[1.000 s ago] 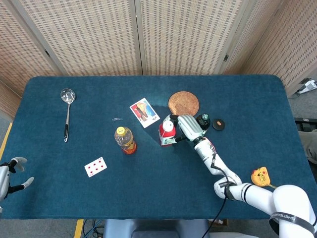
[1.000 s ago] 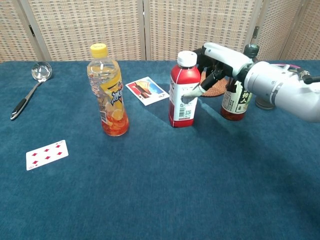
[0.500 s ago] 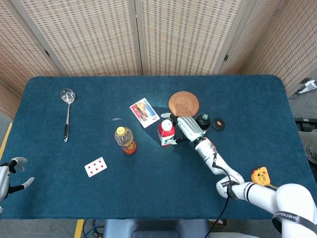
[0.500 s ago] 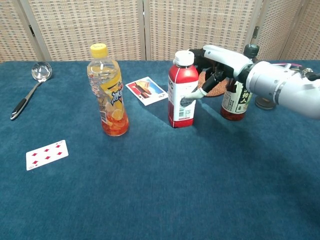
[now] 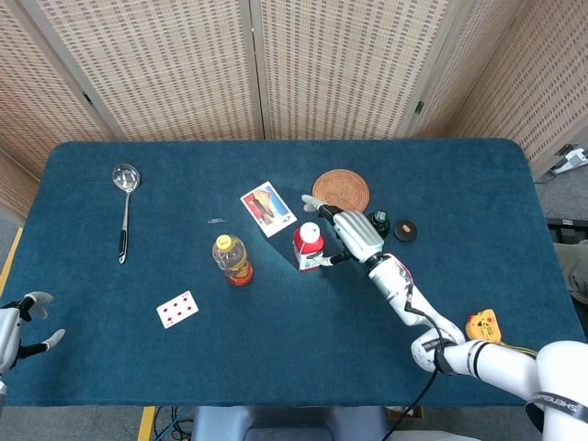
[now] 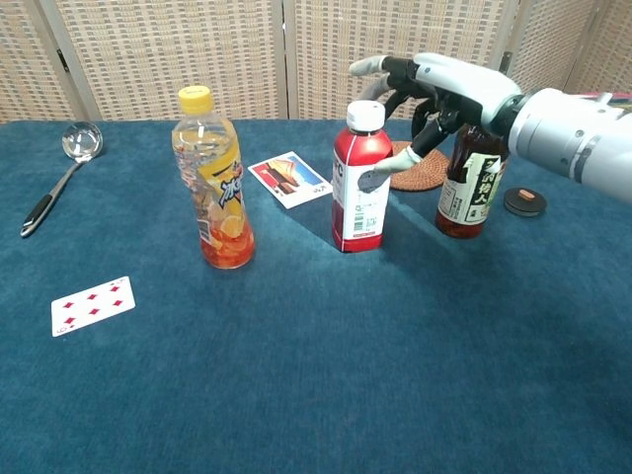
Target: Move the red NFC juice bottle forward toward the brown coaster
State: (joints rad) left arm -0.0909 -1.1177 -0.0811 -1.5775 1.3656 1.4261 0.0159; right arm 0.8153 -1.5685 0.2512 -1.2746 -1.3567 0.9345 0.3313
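The red NFC juice bottle (image 5: 309,246) (image 6: 360,188) stands upright with a white cap, just in front of the brown woven coaster (image 5: 341,191) (image 6: 415,168). My right hand (image 5: 354,231) (image 6: 439,84) hovers to the right of and above the bottle's cap with its fingers spread. One fingertip (image 6: 375,178) reaches down to the bottle's label; nothing is gripped. My left hand (image 5: 18,333) sits at the table's near left corner, fingers apart and empty.
A dark sauce bottle (image 5: 378,220) (image 6: 472,188) stands close under the right hand, a black disc (image 5: 405,230) beside it. An orange drink bottle (image 5: 233,259), two cards (image 5: 268,209) (image 5: 177,309), a ladle (image 5: 124,207) and a yellow tape measure (image 5: 482,326) lie about.
My right hand has let go of the red bottle, risen and spread its fingers. The bottle still stands straight, in the same place by the coaster.
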